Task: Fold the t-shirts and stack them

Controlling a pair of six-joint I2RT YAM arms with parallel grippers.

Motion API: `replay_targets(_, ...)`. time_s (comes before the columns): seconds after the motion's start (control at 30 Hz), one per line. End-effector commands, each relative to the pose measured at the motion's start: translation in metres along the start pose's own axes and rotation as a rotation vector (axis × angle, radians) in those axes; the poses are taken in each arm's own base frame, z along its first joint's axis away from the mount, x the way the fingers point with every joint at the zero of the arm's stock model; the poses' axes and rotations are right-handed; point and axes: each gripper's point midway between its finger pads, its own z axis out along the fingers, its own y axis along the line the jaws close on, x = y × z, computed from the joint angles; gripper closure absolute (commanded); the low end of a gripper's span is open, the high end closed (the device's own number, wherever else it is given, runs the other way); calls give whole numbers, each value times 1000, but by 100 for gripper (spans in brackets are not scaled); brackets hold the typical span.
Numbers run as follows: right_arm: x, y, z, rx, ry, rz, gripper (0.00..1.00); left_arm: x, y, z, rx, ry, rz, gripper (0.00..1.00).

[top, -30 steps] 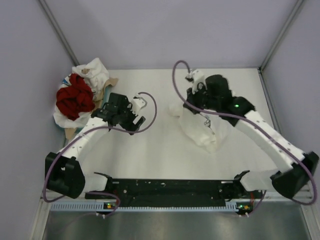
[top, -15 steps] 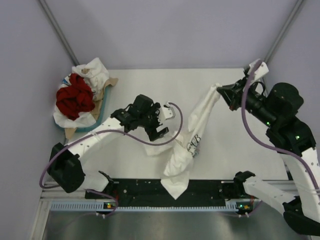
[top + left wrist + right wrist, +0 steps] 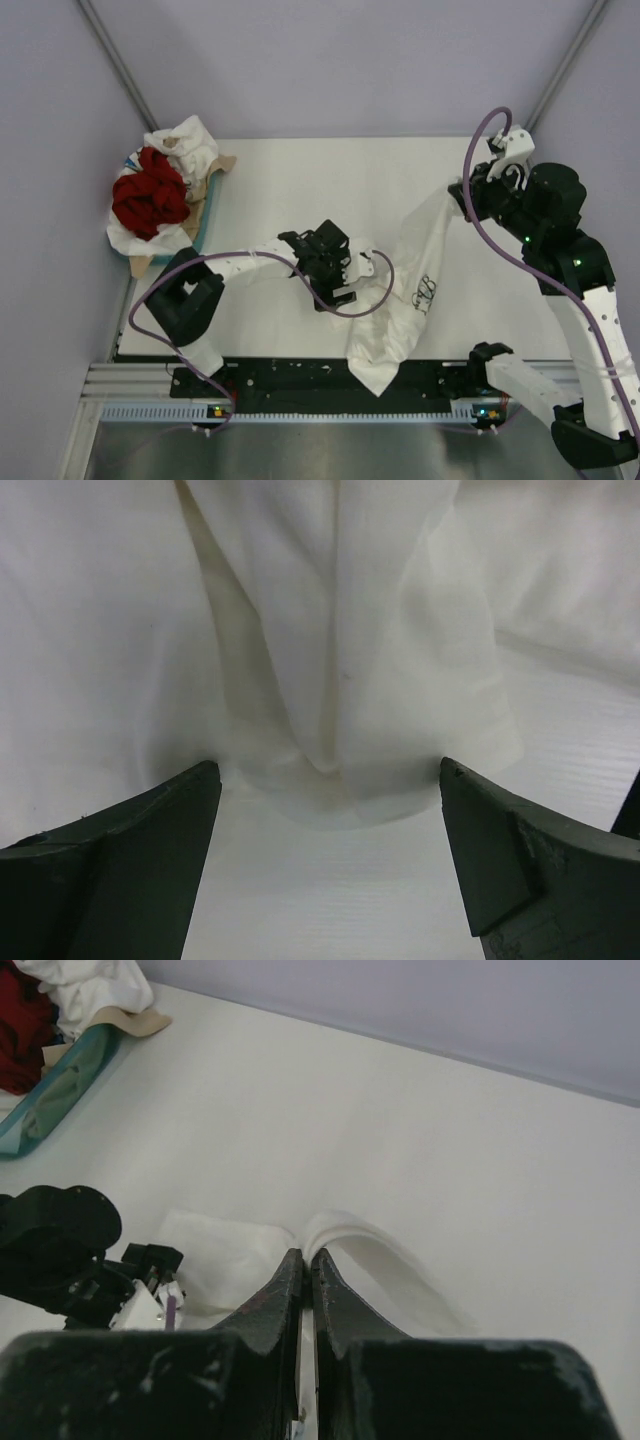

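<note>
I find the right gripper [image 3: 305,1265] pressed together on a thin fold of the white t-shirt [image 3: 408,285]; a sliver of cloth shows between its fingers in the right wrist view. From above, the pinch point itself is hidden behind the wrist housing at the far right of the table [image 3: 300,170]. The shirt runs stretched from that grip down and leftward to the near edge, where its lower end lies over the black rail [image 3: 300,378]. I cannot tell whether it touches the table along its length. A small print [image 3: 424,290] sits on the cloth, too small for me to make out its design. The left gripper [image 3: 328,780] stands spread wide, low over the table, with its fingers [image 3: 150,860] either side of a rounded fold of the same shirt and clear of it. The cloth runs out of that view at the top and both sides, so I cannot say which part of the garment this is. From above, this gripper sits just beside the shirt's left edge, and its purple cable [image 3: 375,300] loops in front of the cloth. At the far left, the teal-rimmed tray [image 3: 197,228] holds a heap of deep red t-shirts [image 3: 148,195] bunched among white t-shirts [image 3: 188,140]. The heap covers most of the tray, and I cannot count the garments.
</note>
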Motion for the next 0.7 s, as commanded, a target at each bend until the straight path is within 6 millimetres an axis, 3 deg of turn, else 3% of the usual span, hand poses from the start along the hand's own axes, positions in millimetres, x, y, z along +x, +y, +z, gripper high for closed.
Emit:
replay_targets(0.0,-12,0,-1,-3,-58,-2,100,-6,10,16,10,29,-27,7)
replay_targets(0.07,-10,-4,-2,14,-56,0,100,-3,0,23,55,46,-23,13)
replay_targets(0.1,-10,-6,-1,22,-56,1,100,0,-3,26,74,55,-24,23)
replay_targets(0.17,-8,-10,-1,37,-51,10,100,0,-2,24,79,74,-39,57)
replay_targets(0.2,-7,-14,0,47,-48,20,100,-3,4,18,61,84,-55,84)
replay_targets(0.23,-6,-16,2,52,-43,28,100,-5,14,10,23,83,-74,100)
replay_targets(0.3,-7,-23,5,60,-42,41,100,-15,51,-21,-124,41,-113,100)
replay_targets(0.4,-20,-36,9,79,-77,75,100,-21,136,-115,-473,-58,-240,100)
replay_targets(0.5,-52,-49,4,79,-166,113,100,-8,193,-223,-728,-158,-354,100)
replay_targets(0.57,-77,-57,-2,83,-238,119,100,1,209,-284,-862,-215,-377,100)
replay_targets(0.67,-115,-44,-12,13,-327,65,100,16,211,-365,-1073,-232,-380,100)
